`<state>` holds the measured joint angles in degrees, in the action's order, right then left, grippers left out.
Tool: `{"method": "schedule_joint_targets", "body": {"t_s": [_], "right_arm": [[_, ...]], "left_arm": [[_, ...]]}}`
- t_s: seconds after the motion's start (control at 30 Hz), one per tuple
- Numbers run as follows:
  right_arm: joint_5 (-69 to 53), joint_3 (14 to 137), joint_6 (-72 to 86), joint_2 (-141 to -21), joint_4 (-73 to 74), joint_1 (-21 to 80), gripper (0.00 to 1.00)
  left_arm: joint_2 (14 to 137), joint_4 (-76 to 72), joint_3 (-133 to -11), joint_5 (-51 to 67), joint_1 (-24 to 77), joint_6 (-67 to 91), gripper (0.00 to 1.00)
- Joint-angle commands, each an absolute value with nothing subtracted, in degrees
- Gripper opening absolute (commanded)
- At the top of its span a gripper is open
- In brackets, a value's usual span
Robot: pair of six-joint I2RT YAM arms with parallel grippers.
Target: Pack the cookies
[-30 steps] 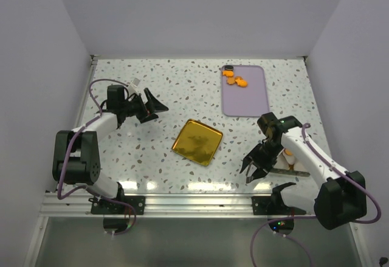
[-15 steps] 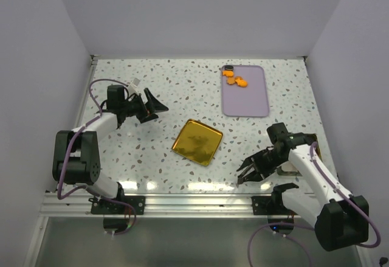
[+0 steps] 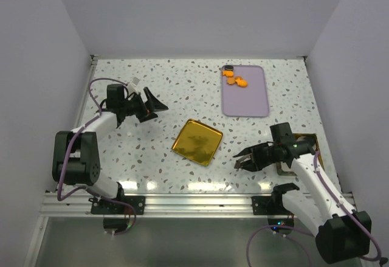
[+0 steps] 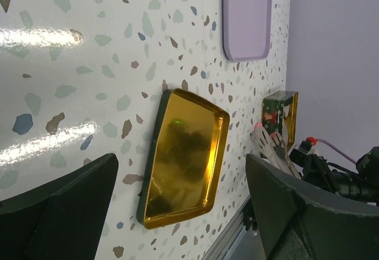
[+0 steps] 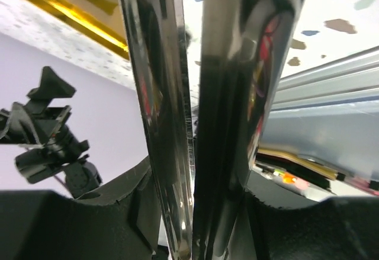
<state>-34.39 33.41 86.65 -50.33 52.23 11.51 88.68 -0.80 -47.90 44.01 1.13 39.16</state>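
Several orange cookies (image 3: pixel 234 79) and a black one (image 3: pixel 229 68) lie at the far end of a lilac tray (image 3: pixel 246 97). My right gripper (image 3: pixel 245 159) (image 5: pixel 198 212) hovers near the front edge, left of an open gold tin (image 3: pixel 307 147), and is shut on shiny metal tongs (image 5: pixel 177 94). The tongs' two blades stand nearly together between the pads. My left gripper (image 3: pixel 150 105) (image 4: pixel 177 212) is open and empty at the left, pointing across the table at the gold lid (image 3: pixel 197 141) (image 4: pixel 183 153).
The gold lid lies upside down in the middle of the speckled table (image 3: pixel 158 157). The tin (image 4: pixel 285 109) is partly hidden by my right arm. An aluminium rail (image 3: pixel 182 201) runs along the near edge. White walls close the back and both sides.
My right arm has lifted away from the tin and swung its gripper left with the tongs, the jaws closing a little further. The left arm has not moved.
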Motion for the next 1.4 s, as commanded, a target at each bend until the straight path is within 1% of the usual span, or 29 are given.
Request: {"method": "schedule_joint_targets", "body": {"t_s": [0.0, 0.07, 0.2, 0.33, 0.47, 0.57, 0.6, 0.8, 0.97, 1.07, 1.13, 1.2, 1.23, 1.27, 1.3, 1.33, 1.37], "right_arm": [[-36.2, 34.2, 91.1, -47.7, 47.6, 11.1, 0.42], [-35.8, 33.7, 93.0, -46.1, 46.3, 11.0, 0.42], [-33.9, 34.9, 91.6, -44.0, 50.8, 10.8, 0.41], [-32.2, 31.2, 97.7, -36.4, 49.0, 10.4, 0.39], [-29.5, 29.2, 98.8, -31.0, 53.1, 10.2, 0.36], [-27.7, 26.6, 102.1, -25.6, 53.4, 10.3, 0.32], [-27.3, 25.7, 103.0, -24.0, 53.2, 10.3, 0.32], [-27.7, 18.0, 110.7, -16.8, 46.4, 10.3, 0.33], [-27.9, 14.6, 114.9, -15.0, 40.4, 10.3, 0.33], [-28.1, 11.8, 118.6, -14.1, 32.6, 10.3, 0.29], [-28.8, 10.1, 120.4, -15.4, 23.8, 10.3, 0.25], [-30.1, 11.2, 119.2, -21.9, 18.1, 10.3, 0.24], [-31.3, 14.6, 114.3, -26.0, 15.8, 10.4, 0.24], [-32.4, 17.5, 110.3, -33.8, 16.0, 10.3, 0.24], [-34.3, 21.1, 105.7, -38.8, 17.2, 10.3, 0.24], [-34.7, 30.4, 94.5, -43.4, 22.8, 10.4, 0.24], [-34.7, 35.8, 88.2, -52.6, 26.5, 10.5, 0.23]], "left_arm": [[86.4, -0.2, -50.7, 43.5, 0.6, 37.5, 0.94], [86.1, -0.1, -50.9, 43.2, 0.6, 37.5, 0.94], [85.3, 2.5, -51.8, 42.8, 0.7, 37.3, 0.94], [84.2, 3.2, -51.9, 42.4, 0.7, 37.4, 0.94], [83.6, 4.2, -52.7, 41.8, 1.1, 37.4, 0.94], [82.9, 5.2, -53.2, 41.2, 1.6, 37.4, 0.94], [82.7, 5.4, -53.3, 41.0, 1.8, 37.4, 0.94], [81.7, 6.5, -54.4, 39.6, 3.4, 37.9, 0.94], [80.8, 7.8, -55.6, 38.3, 4.2, 38.0, 0.94], [80.1, 8.4, -55.8, 37.6, 4.3, 38.0, 0.94], [79.8, 8.7, -55.8, 37.4, 4.3, 38.2, 0.94], [79.7, 8.6, -56.0, 37.3, 4.4, 38.3, 0.94], [79.7, 8.8, -56.2, 37.1, 4.4, 38.5, 0.94], [79.7, 8.8, -56.7, 37.0, 4.4, 38.6, 0.94], [79.9, 9.0, -57.1, 37.0, 4.4, 38.8, 0.94], [80.1, 9.1, -57.5, 37.1, 4.4, 38.8, 0.94], [80.1, 9.1, -58.4, 37.2, 4.4, 39.1, 0.94]]}}
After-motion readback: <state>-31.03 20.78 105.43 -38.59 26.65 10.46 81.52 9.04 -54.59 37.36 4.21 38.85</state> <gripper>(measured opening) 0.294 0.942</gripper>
